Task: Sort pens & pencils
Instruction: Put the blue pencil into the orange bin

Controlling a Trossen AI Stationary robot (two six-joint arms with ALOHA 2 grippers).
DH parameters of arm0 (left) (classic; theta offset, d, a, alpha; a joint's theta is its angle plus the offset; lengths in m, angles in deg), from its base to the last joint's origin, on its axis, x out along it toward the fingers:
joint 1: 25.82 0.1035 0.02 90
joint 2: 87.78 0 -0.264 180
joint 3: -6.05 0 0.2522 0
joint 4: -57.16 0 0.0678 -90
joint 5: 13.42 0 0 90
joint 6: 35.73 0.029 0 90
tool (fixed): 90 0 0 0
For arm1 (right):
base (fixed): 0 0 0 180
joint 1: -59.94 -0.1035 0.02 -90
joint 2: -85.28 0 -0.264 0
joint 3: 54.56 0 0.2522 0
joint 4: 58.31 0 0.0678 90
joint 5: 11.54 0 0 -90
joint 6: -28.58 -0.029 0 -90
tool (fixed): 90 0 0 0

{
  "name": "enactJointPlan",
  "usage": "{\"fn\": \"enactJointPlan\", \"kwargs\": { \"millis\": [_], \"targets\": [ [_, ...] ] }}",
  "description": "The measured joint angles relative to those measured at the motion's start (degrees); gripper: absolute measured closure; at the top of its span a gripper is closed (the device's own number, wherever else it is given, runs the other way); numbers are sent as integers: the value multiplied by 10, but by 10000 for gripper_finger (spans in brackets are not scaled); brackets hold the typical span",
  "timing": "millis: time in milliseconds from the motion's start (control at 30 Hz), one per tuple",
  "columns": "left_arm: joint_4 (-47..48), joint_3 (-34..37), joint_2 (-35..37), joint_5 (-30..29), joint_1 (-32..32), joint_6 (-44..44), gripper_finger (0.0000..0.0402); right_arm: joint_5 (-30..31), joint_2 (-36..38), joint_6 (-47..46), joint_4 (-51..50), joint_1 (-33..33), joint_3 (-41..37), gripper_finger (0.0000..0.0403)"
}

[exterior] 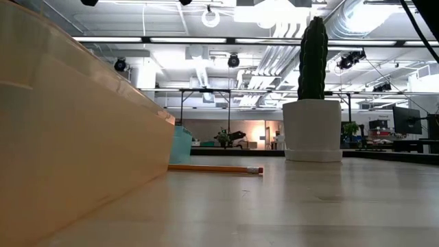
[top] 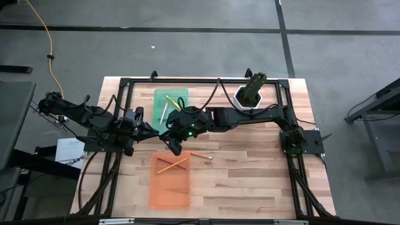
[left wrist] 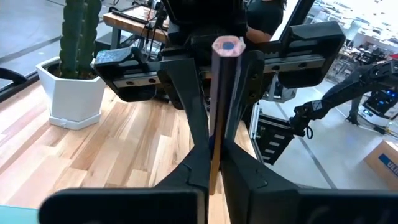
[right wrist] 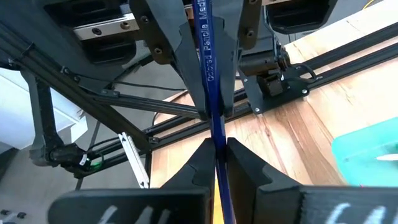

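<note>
Clamping 1 dark pencil [left wrist: 225, 93] between both grippers' jaws above wooden table [top: 250, 181].

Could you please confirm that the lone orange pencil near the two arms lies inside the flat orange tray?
Not quite: the lone orange pencil lies on the wooden table, just beside the flat orange tray rather than inside it, as the high view shows.

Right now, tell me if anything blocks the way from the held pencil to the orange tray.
Nothing visible does. The dark pencil is clamped by both the left tool and the right tool, above the table close to the orange tray. A loose pencil lies beside the tray, off that path.
</note>
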Motion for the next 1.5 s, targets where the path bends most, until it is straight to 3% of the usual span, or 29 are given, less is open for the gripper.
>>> {"fn": "enactJointPlan", "kwargs": {
  "millis": [267,400,900,1233,1500],
  "targets": [
    [0,0,0,0,0,2,371,-3,0,4,0,0,0,391],
    [0,0,0,0,0,2,382,-3,0,9,0,0,0,379],
    [4,0,0,-3,1,3,386,-9,0,7,2,2,0,254],
    [11,0,0,23,1,2,382,-10,0,21,-20,23,0,247],
    [72,0,0,49,1,-23,391,-17,0,36,-46,41,0,247]
  ]
}}
